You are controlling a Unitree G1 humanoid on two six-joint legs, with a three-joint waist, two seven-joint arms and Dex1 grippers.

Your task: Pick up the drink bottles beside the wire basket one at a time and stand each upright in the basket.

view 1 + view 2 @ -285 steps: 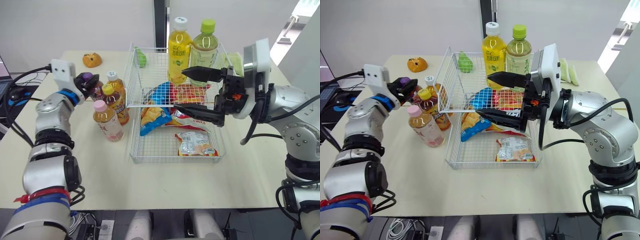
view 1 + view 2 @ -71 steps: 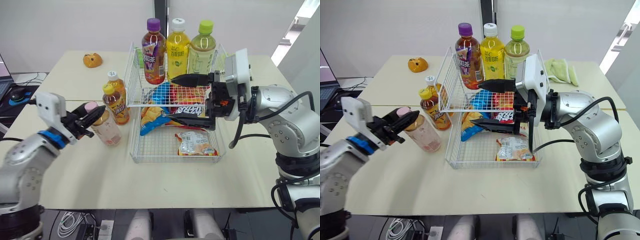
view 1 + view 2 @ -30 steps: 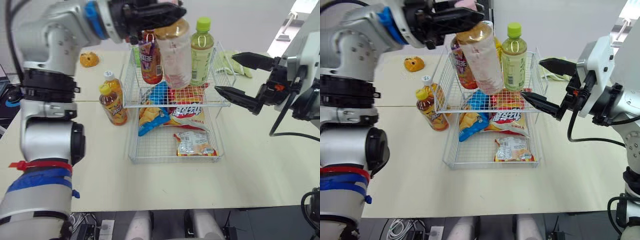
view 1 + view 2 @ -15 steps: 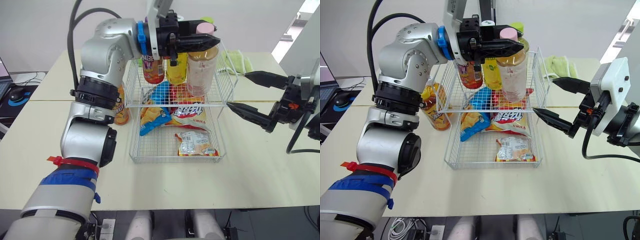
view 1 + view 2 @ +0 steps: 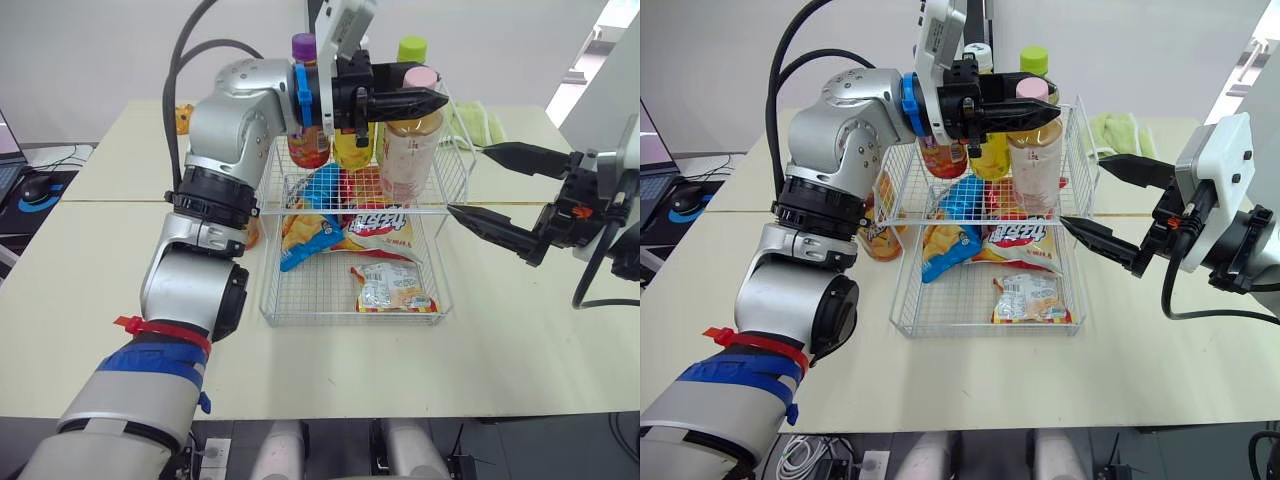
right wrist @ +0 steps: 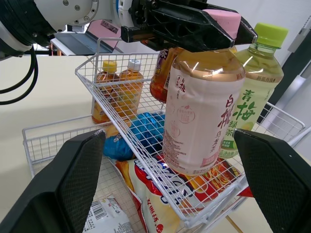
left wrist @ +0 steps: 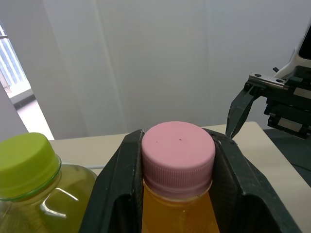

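My left gripper point(image 5: 418, 92) is shut on the pink cap point(image 7: 178, 150) of a peach-tea bottle point(image 5: 406, 155). The bottle is upright inside the front right of the wire basket point(image 5: 350, 318); I cannot tell whether its base rests on anything. Behind it in the basket stand a purple-capped bottle point(image 5: 304, 62), a yellow bottle point(image 5: 351, 148) and a green-capped bottle point(image 6: 250, 92). Two amber bottles point(image 6: 119, 90) stand on the table just left of the basket, partly hidden by my left arm. My right gripper point(image 5: 468, 180) is open beside the basket's right side, holding nothing.
Snack packs lie in the basket: a blue one point(image 5: 303, 237), a red one point(image 5: 376, 224) and a pale packet point(image 5: 392, 288). A green cloth point(image 5: 464, 116) lies at the table's back right. A computer mouse point(image 5: 30, 186) sits off the table's left.
My left gripper has brought the pink-capped bottle up off the table and over into the basket's front right. The right gripper has moved out to the right.
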